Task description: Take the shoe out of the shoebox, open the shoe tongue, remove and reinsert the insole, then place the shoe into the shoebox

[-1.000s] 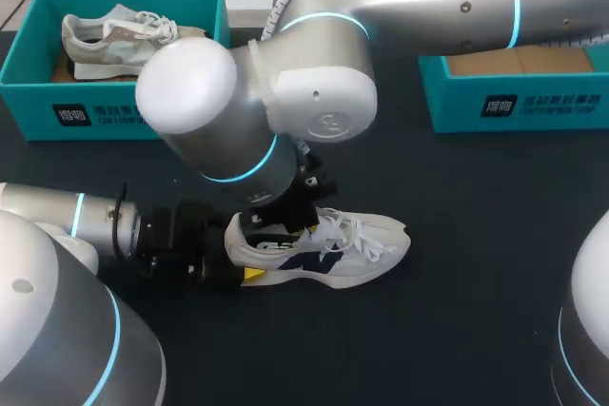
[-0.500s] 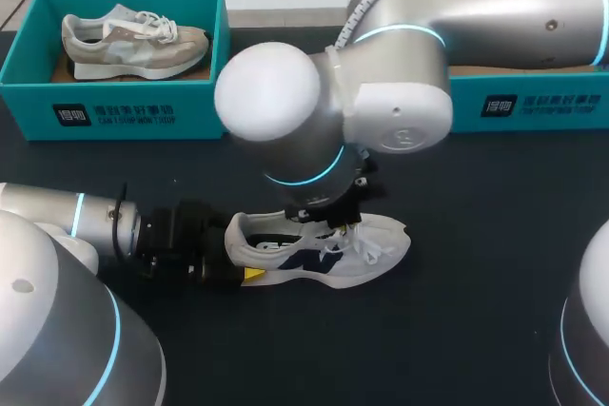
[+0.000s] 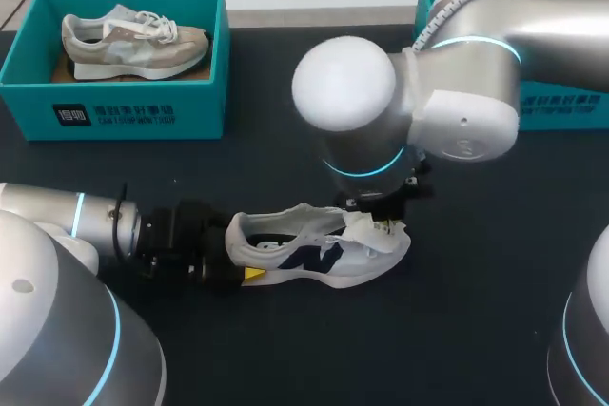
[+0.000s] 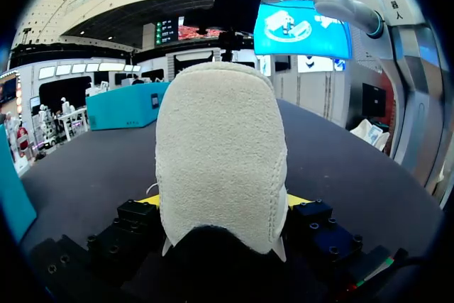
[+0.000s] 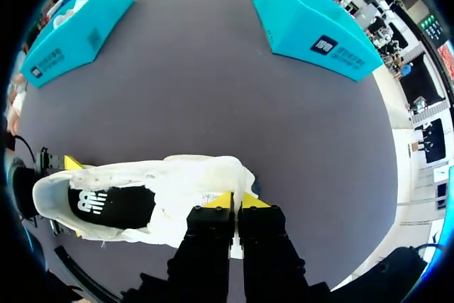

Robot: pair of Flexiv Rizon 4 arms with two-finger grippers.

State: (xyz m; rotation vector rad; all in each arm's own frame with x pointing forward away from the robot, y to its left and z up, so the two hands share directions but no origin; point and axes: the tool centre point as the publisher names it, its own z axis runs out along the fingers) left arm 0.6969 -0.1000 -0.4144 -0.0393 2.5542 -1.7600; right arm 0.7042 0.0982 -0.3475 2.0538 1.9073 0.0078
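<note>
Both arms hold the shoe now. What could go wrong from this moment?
1. The right jaws seem shut on just the end of the tongue, which is folded toward the toe; it may slip out and spring back.
2. The left jaws clamp only the heel of the shoe; a harder pull on the tongue could drag the shoe out of them or twist it.

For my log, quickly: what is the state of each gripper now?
Left gripper: closed on the heel of the white shoe.
Right gripper: closed on the shoe tongue.
</note>
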